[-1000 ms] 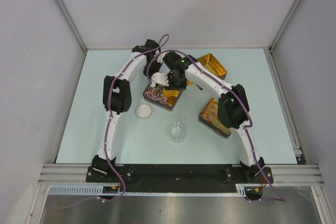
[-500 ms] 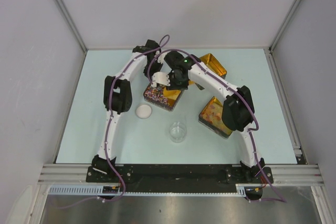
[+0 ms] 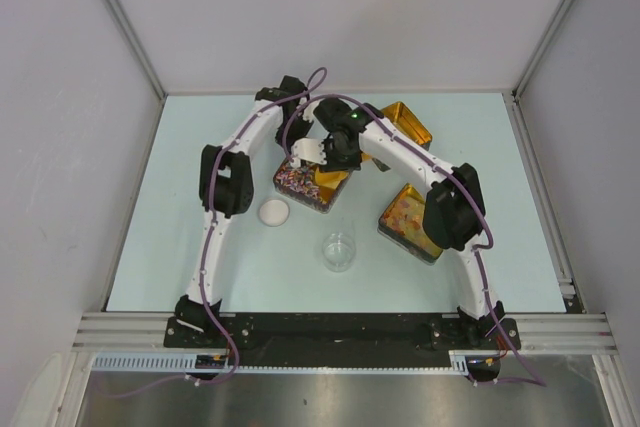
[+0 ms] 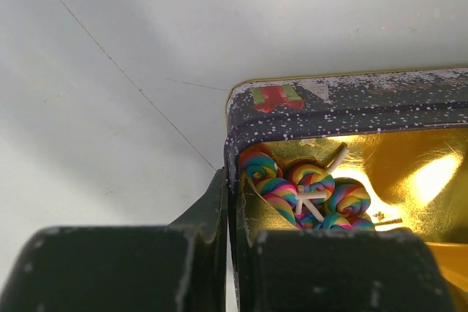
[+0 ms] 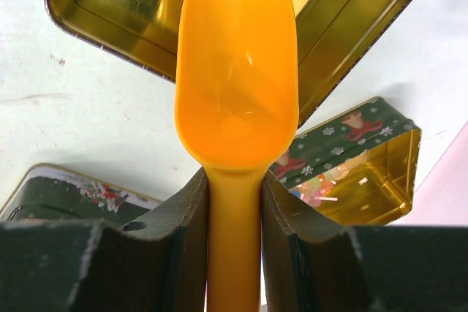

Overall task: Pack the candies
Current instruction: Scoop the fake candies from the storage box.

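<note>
The candies (image 4: 307,191) lie heaped in a corner of the tin (image 4: 351,104), and our left hand (image 4: 232,213) pinches that tin's wall just beside them. Our right hand (image 5: 234,199) pinches the handle of the empty scoop (image 5: 235,71). Its long axis points at the candies just past its tip, so we judge the right arm will scoop.

Candies (image 4: 311,191), lowest ones half behind the left jaws.
</note>
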`<state>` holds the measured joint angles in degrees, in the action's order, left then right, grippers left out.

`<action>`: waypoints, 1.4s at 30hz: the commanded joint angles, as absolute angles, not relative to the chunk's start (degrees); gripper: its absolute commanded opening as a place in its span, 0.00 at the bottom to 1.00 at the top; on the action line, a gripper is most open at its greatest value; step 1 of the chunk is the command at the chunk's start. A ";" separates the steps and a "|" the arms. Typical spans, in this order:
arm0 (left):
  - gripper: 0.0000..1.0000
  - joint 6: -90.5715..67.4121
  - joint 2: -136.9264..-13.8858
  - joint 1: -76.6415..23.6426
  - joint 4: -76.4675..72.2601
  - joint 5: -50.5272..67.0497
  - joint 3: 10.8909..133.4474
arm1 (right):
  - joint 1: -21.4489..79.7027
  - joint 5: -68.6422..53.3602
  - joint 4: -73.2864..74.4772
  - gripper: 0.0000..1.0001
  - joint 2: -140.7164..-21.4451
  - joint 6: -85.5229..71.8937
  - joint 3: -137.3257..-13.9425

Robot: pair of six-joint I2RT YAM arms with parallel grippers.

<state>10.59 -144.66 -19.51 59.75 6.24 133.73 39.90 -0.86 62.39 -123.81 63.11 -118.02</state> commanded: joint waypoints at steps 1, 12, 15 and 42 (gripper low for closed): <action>0.00 9.06 -143.63 -20.48 58.81 8.35 132.11 | 40.43 2.28 66.61 0.00 -123.48 64.42 -122.25; 0.00 0.36 -137.73 -20.48 55.02 12.30 128.33 | 43.42 5.80 66.28 0.00 -127.79 61.88 -123.58; 0.00 -1.67 -136.15 -20.48 53.88 12.74 127.01 | 43.77 8.16 65.05 0.00 -127.80 61.26 -122.44; 0.00 -4.13 -128.41 -20.48 51.77 10.46 120.59 | 41.31 -14.33 66.28 0.00 -130.69 54.59 -123.23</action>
<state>-0.01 -135.96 -19.53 54.59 7.18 119.98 40.66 -5.93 67.68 -128.66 57.56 -122.91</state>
